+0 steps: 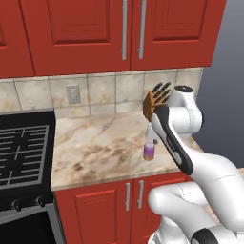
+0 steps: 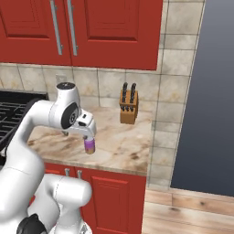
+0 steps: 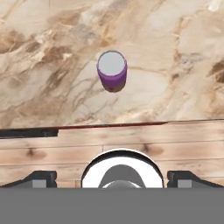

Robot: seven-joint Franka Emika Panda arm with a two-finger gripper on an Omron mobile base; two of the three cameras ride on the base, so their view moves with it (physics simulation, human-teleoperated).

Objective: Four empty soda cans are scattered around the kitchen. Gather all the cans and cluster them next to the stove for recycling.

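Note:
A purple soda can [image 1: 149,151] with a silvery top stands upright on the beige marble counter [image 1: 95,147], close to its front edge. My gripper [image 2: 88,135] hangs above and short of the can [image 2: 89,146], on my side of it, pointing down, not touching it. In the hand view the can [image 3: 112,71] sits ahead in the upper middle, and the gripper [image 3: 113,179] is open, its dark fingertips [image 3: 41,178] far apart with nothing between them. The black stove [image 1: 24,152] with iron grates and front knobs lies at the counter's left end, well left of the can; its corner [image 2: 9,114] also shows.
A wooden knife block [image 1: 156,102] stands against the tiled wall behind the can [image 2: 129,107]. Red wall cabinets [image 1: 124,33] hang overhead. An outlet [image 1: 73,94] is on the wall. The counter ends at the right, with wood floor [image 2: 192,210] beyond.

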